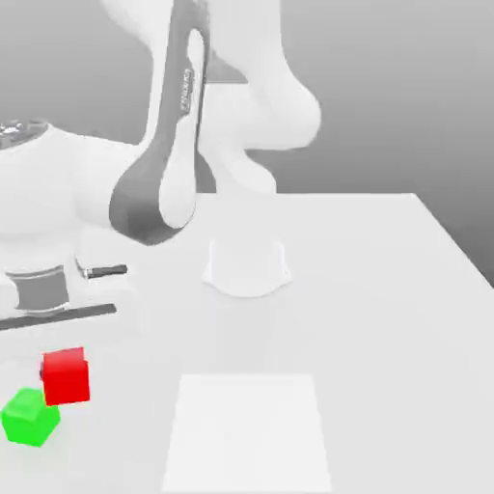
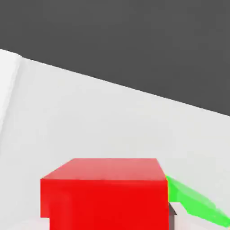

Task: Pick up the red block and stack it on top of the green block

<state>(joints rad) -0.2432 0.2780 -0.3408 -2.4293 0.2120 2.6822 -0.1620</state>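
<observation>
Our two fingers [image 2: 187, 223] pinch the red block [image 1: 67, 377] between them. The green block [image 1: 30, 418] sits near our fingers, to the exterior view's left and lower in it, so that way seems next.

The exterior view is facing the robot arm [image 1: 159, 183] across the white table [image 1: 386, 338], looking down at a slant. The hand view is looking from close beside the red block [image 2: 108, 202]; both are taking in the red and green [image 2: 193, 202] blocks.
</observation>
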